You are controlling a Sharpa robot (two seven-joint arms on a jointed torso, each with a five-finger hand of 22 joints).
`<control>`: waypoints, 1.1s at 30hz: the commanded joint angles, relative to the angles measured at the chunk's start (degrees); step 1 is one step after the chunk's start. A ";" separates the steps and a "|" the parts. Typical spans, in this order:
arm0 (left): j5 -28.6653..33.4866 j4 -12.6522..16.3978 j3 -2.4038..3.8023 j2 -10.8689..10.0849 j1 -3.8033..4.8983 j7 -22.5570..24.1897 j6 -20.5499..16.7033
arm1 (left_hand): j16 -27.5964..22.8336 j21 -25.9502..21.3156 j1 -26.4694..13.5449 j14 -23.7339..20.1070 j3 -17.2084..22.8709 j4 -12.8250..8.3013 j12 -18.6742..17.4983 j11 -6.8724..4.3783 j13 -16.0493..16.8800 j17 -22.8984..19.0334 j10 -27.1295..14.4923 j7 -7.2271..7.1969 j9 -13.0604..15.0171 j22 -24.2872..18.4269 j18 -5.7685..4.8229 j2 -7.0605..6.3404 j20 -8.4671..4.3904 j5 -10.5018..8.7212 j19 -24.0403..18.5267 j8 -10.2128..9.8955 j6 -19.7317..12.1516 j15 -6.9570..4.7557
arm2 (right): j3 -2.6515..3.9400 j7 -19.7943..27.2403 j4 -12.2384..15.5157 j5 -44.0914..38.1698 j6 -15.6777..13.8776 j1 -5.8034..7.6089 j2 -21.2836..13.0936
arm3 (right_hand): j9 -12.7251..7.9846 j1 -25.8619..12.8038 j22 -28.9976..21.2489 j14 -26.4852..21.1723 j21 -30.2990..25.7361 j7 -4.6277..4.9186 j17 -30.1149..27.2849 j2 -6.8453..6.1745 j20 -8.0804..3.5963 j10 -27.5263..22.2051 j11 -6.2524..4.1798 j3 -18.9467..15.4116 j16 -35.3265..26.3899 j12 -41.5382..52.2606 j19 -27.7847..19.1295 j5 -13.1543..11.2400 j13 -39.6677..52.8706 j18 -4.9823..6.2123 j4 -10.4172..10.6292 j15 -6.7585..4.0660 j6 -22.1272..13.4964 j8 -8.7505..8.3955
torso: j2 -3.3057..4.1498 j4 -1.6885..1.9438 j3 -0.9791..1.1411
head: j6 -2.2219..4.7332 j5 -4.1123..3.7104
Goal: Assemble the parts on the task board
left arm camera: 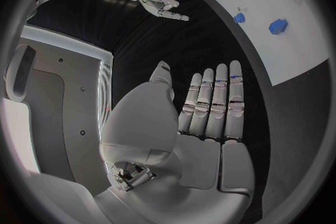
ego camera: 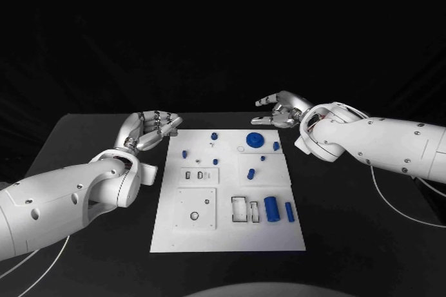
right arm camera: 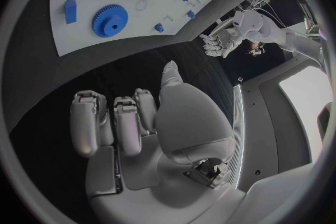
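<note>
The task board (ego camera: 227, 236) lay in the middle of the black table (ego camera: 102, 265), and every part sat on it, untouched. Among them were one blue gear (ego camera: 254, 140), two blue cylinders (ego camera: 272, 209) side by side near the front edge, and several small blue pegs (ego camera: 214, 136) scattered further back. The left hand (ego camera: 153, 127) hovered beside the board's far left corner, fingers partly curled and empty. The right hand (ego camera: 279, 111) hung past the far right corner, fingers loosely curled, holding nothing.
</note>
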 commanded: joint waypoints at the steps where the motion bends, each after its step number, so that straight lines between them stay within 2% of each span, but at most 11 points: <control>1: -0.28 0.06 0.04 0.07 0.06 0.72 0.74 | -0.36 -0.25 -0.07 -0.52 -0.33 0.10 -0.21 0.11 0.06 0.08 0.05 0.07 0.07 -0.05 0.62 0.41 -0.09 0.19 -0.29 -0.32 0.51 0.02 | -0.03 -2.28 -1.05 -7.46 2.61 -0.51 0.49 | 0.81 -0.59 10.25 5.99 2.20 0.03 15.05 -0.86 -0.07 7.01 -0.87 -0.02 0.32 0.79 3.57 0.93 15.00 -0.29 -0.53 0.06 5.35 1.21 | 0.04 0.02 -0.06 | -0.04 -0.15; 4: -0.28 0.07 0.04 0.03 0.06 0.73 0.75 | -0.36 -0.25 -0.07 -0.52 -0.33 0.10 -0.21 0.11 0.06 0.08 0.05 0.07 0.07 -0.05 0.62 0.41 -0.09 0.19 -0.29 -0.32 0.51 0.02 | -0.04 -3.68 -1.80 -12.50 2.28 -0.98 0.94 | 1.77 -1.20 14.14 5.99 4.77 0.18 15.05 -3.54 -0.17 7.01 -0.94 1.75 0.32 0.79 7.77 7.23 15.00 -1.44 -1.55 0.05 9.00 2.56 | 0.06 0.01 -0.05 | -0.12 -0.14; 5: -0.28 0.07 0.04 0.02 0.06 0.74 0.77 | -0.36 -0.25 -0.07 -0.52 -0.33 0.10 -0.21 0.11 0.06 0.08 0.05 0.07 0.07 -0.05 0.62 0.41 -0.09 0.19 -0.29 -0.32 0.51 0.02 | -0.04 -4.25 -2.11 -14.42 2.13 -1.21 1.14 | 2.15 -1.33 14.98 5.99 5.32 0.53 15.05 -4.98 -0.14 7.01 -0.77 2.97 0.32 0.79 8.72 11.33 15.00 -1.70 -1.82 0.10 10.11 2.96 | 0.07 0.01 -0.05 | -0.17 -0.11; 6: -0.28 0.07 0.04 0.02 0.06 0.74 0.77 | -0.36 -0.25 -0.07 -0.52 -0.33 0.10 -0.21 0.11 0.06 0.08 0.05 0.07 0.07 -0.05 0.62 0.41 -0.09 0.19 -0.29 -0.32 0.51 0.02 | -0.04 -4.58 -2.30 -15.44 2.05 -1.35 1.27 | 2.32 -1.46 15.08 5.99 5.38 0.80 15.05 -5.73 -0.08 7.01 -0.65 3.82 0.32 0.79 8.83 13.05 15.00 -1.73 -1.83 0.20 10.56 3.13 | 0.04 -0.03 -0.04 | -0.23 -0.01; 9: -0.28 0.04 0.05 0.03 0.06 0.75 0.80 | -0.36 -0.26 -0.04 -0.56 -0.37 0.10 -0.21 0.11 0.07 0.12 0.05 0.08 0.07 -0.07 0.63 0.53 -0.07 0.21 -0.32 -0.37 0.51 0.03 | -0.04 -5.54 -2.86 -17.80 2.04 -1.82 1.65 | 3.28 -2.41 15.08 5.99 5.38 2.77 15.05 -9.23 0.73 7.01 0.78 8.24 0.32 0.79 8.83 17.78 15.00 -1.73 -1.19 1.38 12.50 4.00 | 0.02 -0.01 -0.04 | -0.32 0.11; 11: -0.28 0.04 0.05 0.00 0.06 0.74 0.82 | -0.36 -0.26 -0.04 -0.56 -0.37 0.10 -0.21 0.11 0.07 0.12 0.05 0.08 0.07 -0.07 0.63 0.53 -0.07 0.21 -0.32 -0.37 0.51 0.03 | -0.04 -5.95 -3.13 -18.61 2.16 -2.03 1.86 | 3.84 -2.86 15.08 5.99 5.38 3.35 15.05 -10.95 1.42 7.01 1.56 11.01 0.32 0.79 8.83 18.81 15.00 -1.73 -0.68 2.08 13.11 4.24 | 0.02 -0.02 -0.03 | -0.40 0.18; 14: -0.28 0.01 0.05 -0.03 0.06 0.72 0.83 | -0.36 -0.26 -0.04 -0.56 -0.37 0.10 -0.21 0.11 0.07 0.12 0.05 0.08 0.07 -0.07 0.63 0.53 -0.07 0.21 -0.32 -0.37 0.51 0.03 | -0.03 -6.36 -3.38 -19.20 2.35 -2.23 2.05 | 4.37 -2.89 15.08 5.99 5.38 3.53 15.05 -12.02 1.89 7.01 2.41 12.78 0.32 0.79 8.83 19.57 15.00 -1.73 -0.47 2.54 13.93 4.58 | 0.01 -0.05 0.01 | -0.44 0.23; 16: -0.28 -0.04 0.05 -0.07 0.06 0.71 0.83 | -0.36 -0.26 -0.04 -0.56 -0.37 0.10 -0.21 0.11 0.07 0.12 0.05 0.08 0.07 -0.07 0.63 0.53 -0.07 0.21 -0.32 -0.37 0.51 0.03 | -0.03 -6.76 -3.57 -19.49 2.82 -2.36 2.21 | 4.75 -2.80 15.08 5.99 5.38 3.78 15.05 -12.61 2.08 7.01 2.89 13.86 0.32 0.79 8.83 19.87 15.00 -1.73 -0.38 2.44 14.56 4.81 | -0.02 -0.08 0.01 | -0.51 0.28; 33: -0.28 -0.03 0.05 -0.22 0.05 0.74 0.86 | -0.37 -0.27 -0.03 -0.59 -0.43 0.10 -0.20 0.12 0.09 0.15 0.06 0.09 0.07 -0.08 0.63 0.60 -0.05 0.22 -0.35 -0.43 0.50 0.04 | -0.02 -8.69 -6.05 -19.71 5.48 -3.53 4.39 | 5.87 -2.10 15.08 5.99 5.38 4.01 15.05 -13.48 2.24 7.01 3.11 15.83 0.32 0.79 8.83 21.78 15.00 -1.73 -0.67 2.52 15.76 5.08 | -0.01 -0.02 0.01 | -0.66 0.58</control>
